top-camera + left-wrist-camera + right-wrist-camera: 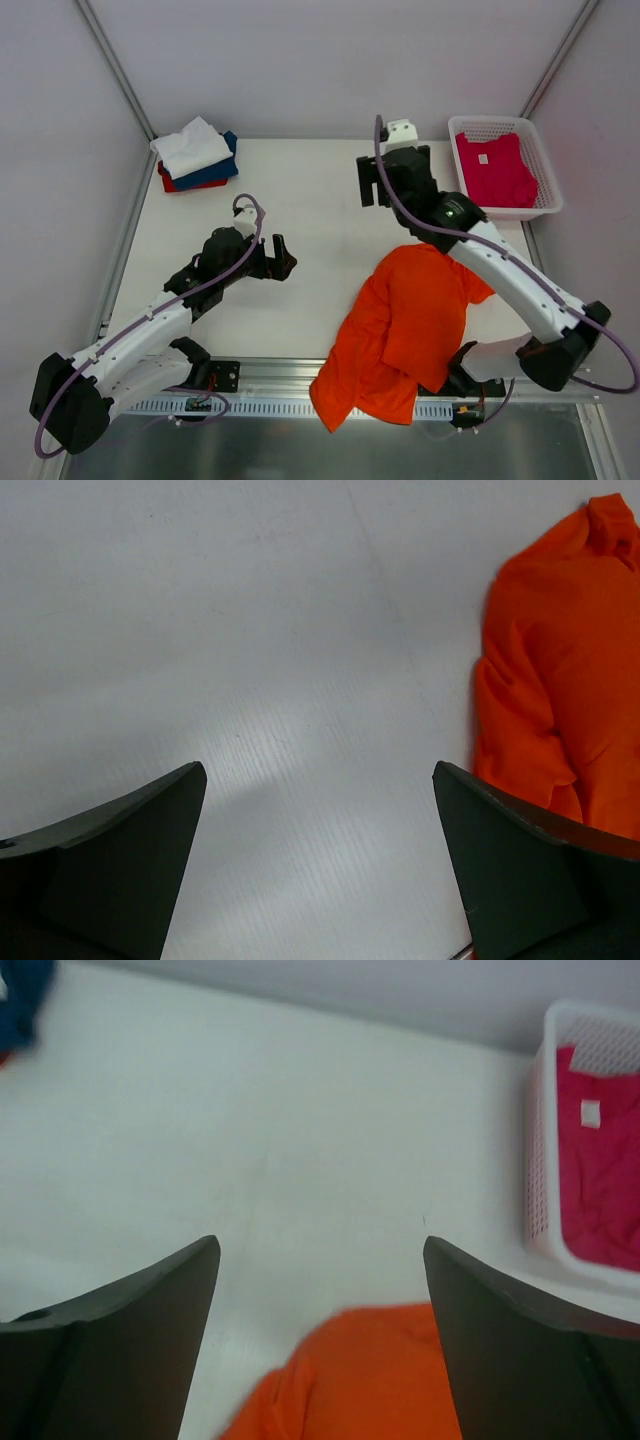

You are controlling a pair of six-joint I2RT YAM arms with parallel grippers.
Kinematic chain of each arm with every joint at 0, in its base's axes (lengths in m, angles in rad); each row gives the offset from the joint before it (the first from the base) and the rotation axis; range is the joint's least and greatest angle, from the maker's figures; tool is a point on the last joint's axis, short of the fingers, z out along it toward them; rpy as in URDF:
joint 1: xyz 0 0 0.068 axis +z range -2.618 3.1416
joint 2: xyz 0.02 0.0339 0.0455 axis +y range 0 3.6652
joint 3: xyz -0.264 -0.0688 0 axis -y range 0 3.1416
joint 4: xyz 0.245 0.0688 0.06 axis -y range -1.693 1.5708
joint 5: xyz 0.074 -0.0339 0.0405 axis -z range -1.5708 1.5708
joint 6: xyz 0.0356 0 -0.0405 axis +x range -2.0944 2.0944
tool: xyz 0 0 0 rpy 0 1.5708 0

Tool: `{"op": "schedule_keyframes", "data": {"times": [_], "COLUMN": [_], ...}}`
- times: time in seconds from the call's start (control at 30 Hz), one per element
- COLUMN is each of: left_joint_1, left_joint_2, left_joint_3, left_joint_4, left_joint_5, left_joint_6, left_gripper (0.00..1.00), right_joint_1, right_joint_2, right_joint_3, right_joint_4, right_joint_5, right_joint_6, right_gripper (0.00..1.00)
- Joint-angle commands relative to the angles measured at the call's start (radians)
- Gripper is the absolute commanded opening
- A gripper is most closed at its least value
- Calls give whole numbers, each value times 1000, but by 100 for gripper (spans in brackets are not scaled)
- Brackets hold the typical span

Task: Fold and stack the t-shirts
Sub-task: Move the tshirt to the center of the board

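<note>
A bright orange t-shirt (400, 325) lies crumpled at the front right of the table, its lower part hanging over the near edge. It also shows in the left wrist view (560, 680) and the right wrist view (370, 1380). A magenta-pink t-shirt (495, 170) with a white label lies in the basket. Folded white, navy and red shirts (195, 155) are stacked at the far left. My left gripper (287, 258) is open and empty over bare table, left of the orange shirt (318, 770). My right gripper (393, 178) is open and empty, raised beyond the orange shirt's far end (321, 1245).
A white plastic mesh basket (540, 205) stands at the far right corner and also shows in the right wrist view (535, 1160). White walls close the left, back and right sides. A metal rail (270, 405) runs along the near edge.
</note>
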Motion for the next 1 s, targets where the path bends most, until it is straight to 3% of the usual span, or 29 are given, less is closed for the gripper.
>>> {"op": "schedule_keyframes", "data": {"times": [0.0, 0.33, 0.57, 0.8, 0.97], "left_joint_1": [-6, -13, -96, -329, -585], "left_joint_2": [-4, -5, -48, -73, -76], "left_joint_3": [-1, -29, -106, -144, -133], "left_joint_4": [31, 33, 33, 30, -7], "left_joint_5": [22, 68, 65, -19, -157], "left_joint_6": [-16, -70, -142, -228, -335], "left_gripper": [99, 99, 99, 99, 97], "right_joint_1": [-10, -28, -233, -364, -419], "right_joint_2": [66, 104, 117, 233, 314], "right_joint_3": [-7, -115, -216, -193, -168], "right_joint_4": [-114, -131, -56, -14, 1], "right_joint_5": [30, 35, -122, -209, -272], "right_joint_6": [107, 197, 274, 266, 269], "right_gripper": [88, 89, 88, 87, 86]}}
